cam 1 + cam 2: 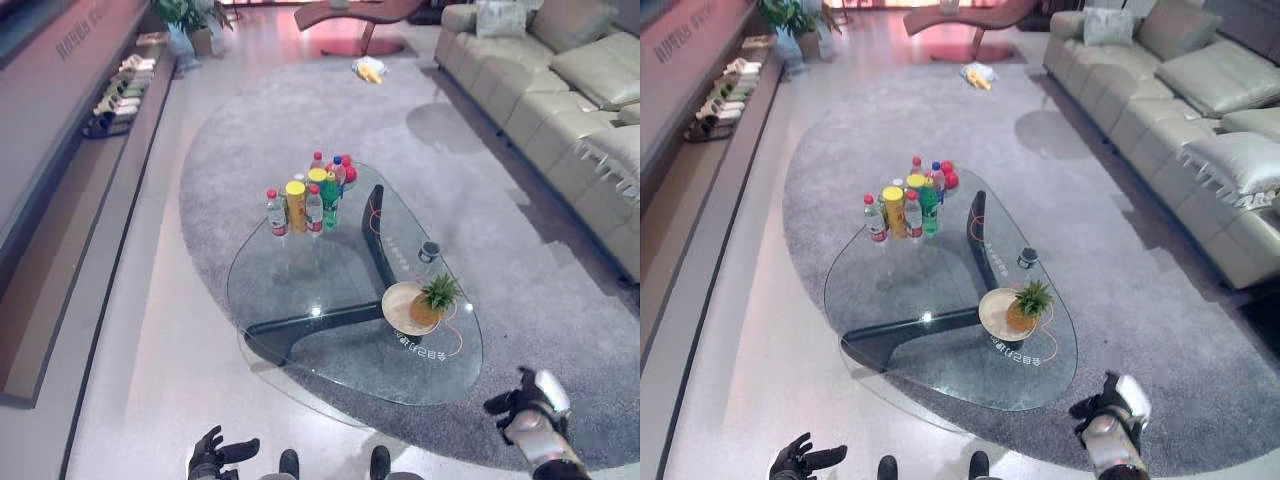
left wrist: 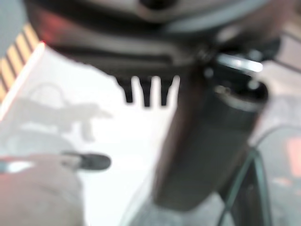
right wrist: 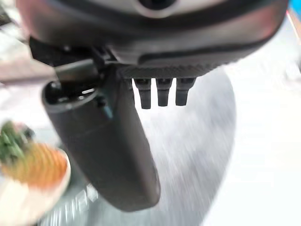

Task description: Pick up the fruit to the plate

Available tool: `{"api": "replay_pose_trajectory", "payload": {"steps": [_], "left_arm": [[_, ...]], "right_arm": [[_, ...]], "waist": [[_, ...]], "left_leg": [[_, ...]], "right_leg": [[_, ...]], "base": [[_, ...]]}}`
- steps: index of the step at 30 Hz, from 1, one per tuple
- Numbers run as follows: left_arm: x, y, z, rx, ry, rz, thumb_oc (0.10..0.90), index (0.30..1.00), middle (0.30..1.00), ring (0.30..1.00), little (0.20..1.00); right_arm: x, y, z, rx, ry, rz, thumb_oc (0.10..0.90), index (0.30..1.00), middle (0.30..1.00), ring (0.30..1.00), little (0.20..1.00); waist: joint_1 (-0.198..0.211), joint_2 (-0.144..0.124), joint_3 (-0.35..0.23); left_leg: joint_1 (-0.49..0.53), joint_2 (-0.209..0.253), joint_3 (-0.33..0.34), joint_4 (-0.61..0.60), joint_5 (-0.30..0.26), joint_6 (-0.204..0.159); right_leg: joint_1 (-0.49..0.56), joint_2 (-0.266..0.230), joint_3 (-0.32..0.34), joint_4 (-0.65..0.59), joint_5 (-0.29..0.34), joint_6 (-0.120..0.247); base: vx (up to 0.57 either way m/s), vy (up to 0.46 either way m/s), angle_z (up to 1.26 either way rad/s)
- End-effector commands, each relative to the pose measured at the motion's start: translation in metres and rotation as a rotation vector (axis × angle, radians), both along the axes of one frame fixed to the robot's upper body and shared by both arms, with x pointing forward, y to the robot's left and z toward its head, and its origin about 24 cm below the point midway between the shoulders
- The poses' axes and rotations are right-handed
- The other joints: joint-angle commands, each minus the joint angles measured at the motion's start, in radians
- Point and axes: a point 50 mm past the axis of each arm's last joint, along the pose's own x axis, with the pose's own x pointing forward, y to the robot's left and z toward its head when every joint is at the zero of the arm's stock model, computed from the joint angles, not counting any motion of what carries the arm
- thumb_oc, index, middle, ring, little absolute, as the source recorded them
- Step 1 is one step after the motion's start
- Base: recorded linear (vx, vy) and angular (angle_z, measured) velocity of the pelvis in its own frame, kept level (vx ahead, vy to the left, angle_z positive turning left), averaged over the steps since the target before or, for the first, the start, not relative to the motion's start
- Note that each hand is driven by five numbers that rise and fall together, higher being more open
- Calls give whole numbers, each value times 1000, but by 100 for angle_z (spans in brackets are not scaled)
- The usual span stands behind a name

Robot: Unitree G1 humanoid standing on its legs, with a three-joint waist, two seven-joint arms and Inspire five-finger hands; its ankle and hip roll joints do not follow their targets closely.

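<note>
A small pineapple (image 1: 432,298) stands upright on a round pale plate (image 1: 402,312) at the near right part of the glass coffee table (image 1: 300,290). The right wrist view shows the same pineapple (image 3: 35,162) and plate (image 3: 21,205) off to one side of the thumb. My right hand (image 1: 527,402) hangs low over the grey rug, to the right of the table's near end, open and holding nothing. My left hand (image 1: 215,455) is low at the near edge, in front of the table, with its fingers spread and nothing in it.
Several bottles (image 1: 308,202) and red round things (image 1: 348,172) cluster at the table's far end, and a small dark cup (image 1: 429,250) sits by its right edge. A beige sofa (image 1: 580,120) runs along the right. A low ledge with shoes (image 1: 115,100) lines the left.
</note>
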Motion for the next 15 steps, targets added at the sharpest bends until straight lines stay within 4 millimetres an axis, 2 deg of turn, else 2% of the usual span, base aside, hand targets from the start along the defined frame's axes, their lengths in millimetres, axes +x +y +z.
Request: {"api": "replay_pose_trajectory", "payload": {"steps": [1, 3, 5, 6, 9, 11, 15], "left_arm": [[-2, 20, 1, 25, 14, 60, 800, 900, 900, 900, 900], [-6, 17, -3, -31, 11, 92, 800, 900, 900, 900, 900], [-8, 15, -4, -46, 12, 105, 800, 900, 900, 900, 900], [-10, 11, -6, -67, 12, 121, 800, 900, 900, 900, 900], [-13, 10, -8, -83, 14, 129, 800, 900, 900, 900, 900], [-15, 4, -10, -123, 11, 120, 800, 900, 900, 900, 900], [-17, 0, -12, -124, 13, 108, 800, 900, 900, 900, 900]], "right_arm": [[6, 3, -6, 190, -124, -135, 800, 900, 900, 900, 900], [-16, 18, -28, 324, -80, -239, 800, 900, 900, 900, 900], [-26, 25, -36, 374, -55, -284, 800, 900, 900, 900, 900], [-38, 34, -45, 433, -8, -357, 800, 900, 900, 900, 900], [-53, 43, -54, 480, 29, -410, 800, 900, 900, 900, 900], [-76, 53, -64, 531, 109, -499, 800, 900, 900, 900, 900], [-102, 62, -72, 559, 227, -563, 800, 900, 900, 900, 900]], "waist": [[20, -14, -40], [22, -9, -52], [23, -6, -58], [23, -2, -63], [24, 3, -70], [23, 11, -80], [24, 21, -86]], "left_leg": [[0, 12, -7, 3, 4, -5], [6, 11, -10, -1, 4, -5], [7, 10, -13, -1, 3, -4], [9, 10, -14, -1, 1, -5], [9, 10, -15, -1, 0, -5], [10, 8, -16, -1, -3, -6], [10, 8, -19, -1, -6, -8]], "right_leg": [[22, -5, -62, 29, 15, -10], [29, -7, -66, 22, 19, -7], [32, -8, -67, 20, 19, -7], [35, -9, -69, 18, 21, -6], [36, -11, -68, 15, 22, -6], [38, -14, -65, 10, 23, -4], [40, -19, -68, 4, 23, -1]], "base": [[43, -16, 2], [38, -7, 2], [11, 5, 2], [18, 14, 5], [8, 11, 3], [13, 34, 0], [-2, 8, 0]]}}
